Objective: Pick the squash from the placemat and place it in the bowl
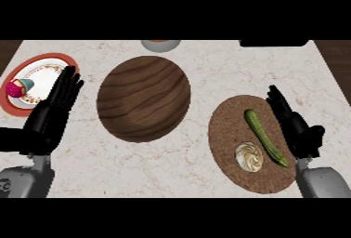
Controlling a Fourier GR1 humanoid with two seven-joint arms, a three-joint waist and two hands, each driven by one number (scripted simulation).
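A long green squash (264, 137) lies slanted on the round brown placemat (230, 125) at the right of the counter. To the mat's left sits a wide wooden bowl (144, 98), seen from above, with nothing in it. My right hand (296, 124) stands open along the placemat's right edge, fingers straight and pointing away, just right of the squash and apart from it. Open as well, my left hand (52, 110) rests at the far left, its fingertips over a plate's rim.
A cream swirled round item (250, 156) lies on the placemat beside the squash's near end. A red-rimmed plate (42, 65) with a small pink and teal object (18, 88) sits far left. A grey dish (161, 44) and a dark object (274, 42) sit at the back edge.
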